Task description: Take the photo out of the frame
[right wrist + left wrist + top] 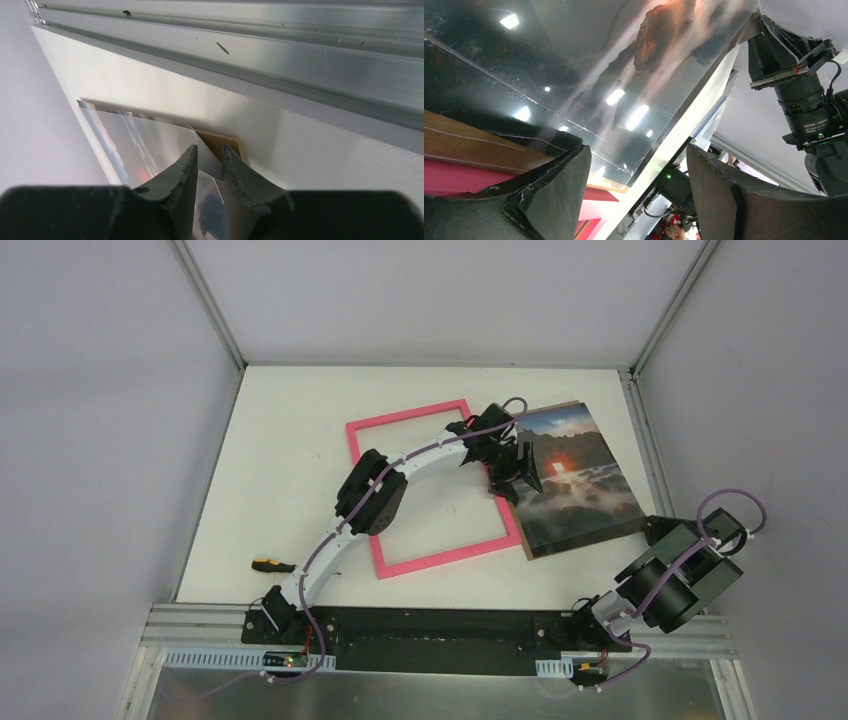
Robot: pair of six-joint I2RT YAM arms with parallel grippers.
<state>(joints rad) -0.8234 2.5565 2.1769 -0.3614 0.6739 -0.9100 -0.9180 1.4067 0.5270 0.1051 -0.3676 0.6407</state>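
The photo (580, 485) lies face up on the table (290, 460) at 3 o'clock of the pink frame (450, 555), outside its opening, with its left edge against the frame's right rail. The left gripper (515, 485) reaches across the frame to that edge, its fingers (549, 190) spread wide. The right gripper (210, 150) sits at the photo's 5 o'clock corner, where a narrow gap between its fingertips shows the glossy corner. A screwdriver (272, 564) lies at 8 o'clock of the frame.
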